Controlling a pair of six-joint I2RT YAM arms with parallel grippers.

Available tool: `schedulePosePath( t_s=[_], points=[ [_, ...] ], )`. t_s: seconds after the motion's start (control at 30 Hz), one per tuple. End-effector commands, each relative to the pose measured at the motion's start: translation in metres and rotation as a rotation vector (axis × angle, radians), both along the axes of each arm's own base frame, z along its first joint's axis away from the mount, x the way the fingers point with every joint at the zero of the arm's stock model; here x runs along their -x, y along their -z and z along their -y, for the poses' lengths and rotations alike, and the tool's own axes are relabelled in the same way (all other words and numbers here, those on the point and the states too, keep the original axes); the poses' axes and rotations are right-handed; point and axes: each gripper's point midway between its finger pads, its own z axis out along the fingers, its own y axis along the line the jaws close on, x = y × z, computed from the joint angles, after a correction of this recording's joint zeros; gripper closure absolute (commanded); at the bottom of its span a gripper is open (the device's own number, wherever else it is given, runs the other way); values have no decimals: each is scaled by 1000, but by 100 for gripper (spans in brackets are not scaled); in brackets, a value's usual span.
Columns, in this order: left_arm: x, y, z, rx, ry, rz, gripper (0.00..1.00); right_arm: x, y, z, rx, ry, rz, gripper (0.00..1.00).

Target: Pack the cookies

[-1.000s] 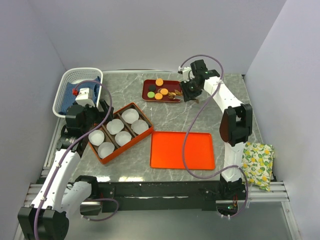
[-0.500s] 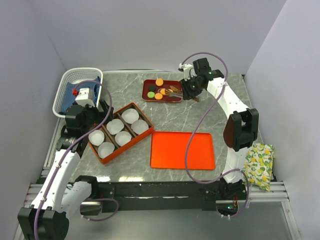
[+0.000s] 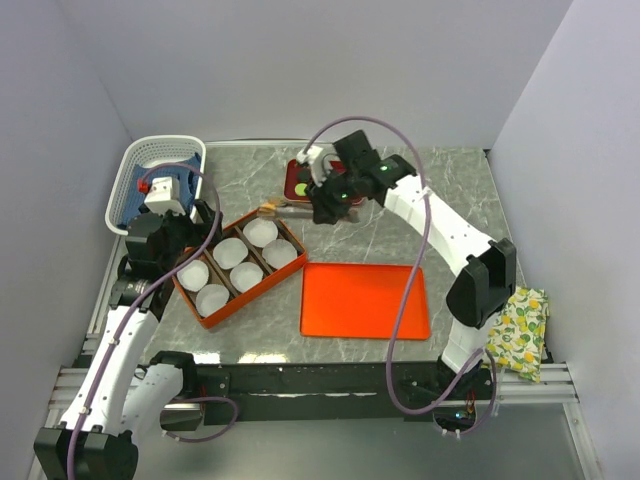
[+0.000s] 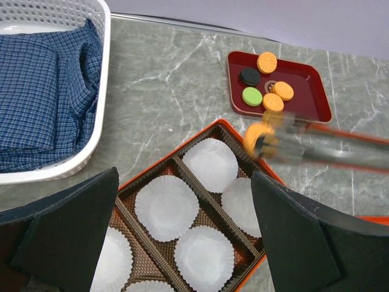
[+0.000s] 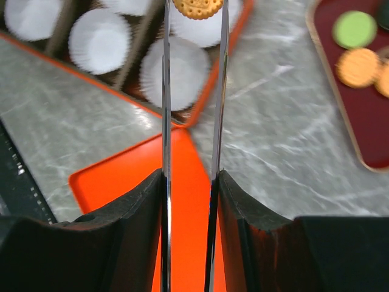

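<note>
The tongs (image 5: pixel 165 109) are pressed in on one orange cookie (image 5: pixel 197 7), the two thin blades meeting its rim on opposite sides right at the tips, flat face up to the wrist camera. Behind them, the right gripper (image 5: pixel 190 182) squeezes the tong handles between its fingers. The cookie hangs in the air over the far edge of the box (image 3: pixel 258 297), above the white paper cups (image 4: pixel 211 163), not yet set down. The left gripper (image 4: pixel 182 243) hovers over the box's far left side, jaws spread wide and holding nothing. The other five cookies sit back on the dark red tray (image 4: pixel 316 103): three orange, one green (image 4: pixel 251 96), one black (image 4: pixel 249 76), close together. An orange lid (image 3: pixel 365 300) lies flat beside the box. As for handling, this looks like a light, stiff, dry biscuit, and I'd judge it brittle, so too hard a squeeze could chip the rim or snap it. The blades are smooth and narrow, so with only two small contact spots the disc could pivot or slip out on a quick swing. Across the widest part of the rim, as here, looks like the right place to hold it. A cup is soft paper and should give easily, so a low, gentle release suits it best.
</note>
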Motion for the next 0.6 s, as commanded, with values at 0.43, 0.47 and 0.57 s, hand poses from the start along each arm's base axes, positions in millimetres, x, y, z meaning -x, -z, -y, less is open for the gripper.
schedulePosePath(
  t_s=[0.43,0.47,0.57],
  points=[
    [2,-21,-6,-17,-23,74,4,-15,32,-55,132,-54,51,69],
    [2,-23,-6,-18,-21,79,4,-16,35,-55,138,-52,50,69],
    [2,-22,-6,-18,-21,76,4,-17,41,-58,151,-51,46,68]
  ],
)
